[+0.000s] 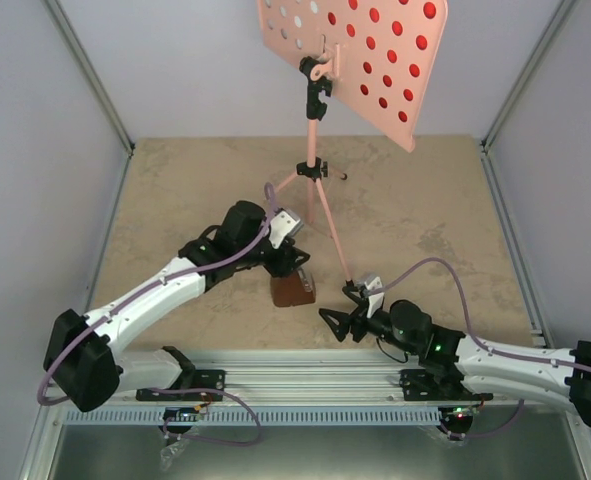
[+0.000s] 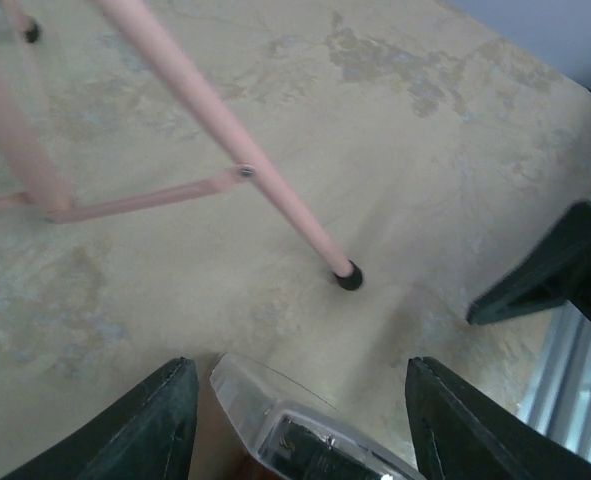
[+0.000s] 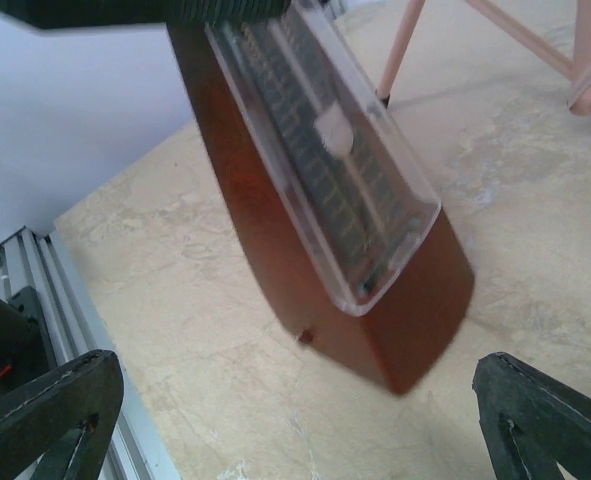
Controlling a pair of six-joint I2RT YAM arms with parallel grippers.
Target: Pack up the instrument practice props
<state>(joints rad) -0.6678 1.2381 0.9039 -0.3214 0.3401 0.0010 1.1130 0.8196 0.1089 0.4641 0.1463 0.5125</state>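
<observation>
Right arm: reaches in low from the near right corner, forearm almost flat over the counter (image 1: 175, 190). Right gripper (image 1: 337, 308) points left at the metronome (image 1: 293, 290); its fingers are spread wide, empty, and stop short of the metronome.

Left arm: runs diagonally from the near left corner, elbow raised, wrist bent down over the metronome. Left gripper (image 1: 293, 268) has its fingers closed on the metronome's clear-fronted top. The metronome is held between them.

The metronome hangs tilted above the counter, front centre.

Beyond it, the pink music stand (image 1: 315, 150) is upright on its tripod. Its near foot is planted between the two grippers, and its hole-dotted desk is tilted at the far end.
</observation>
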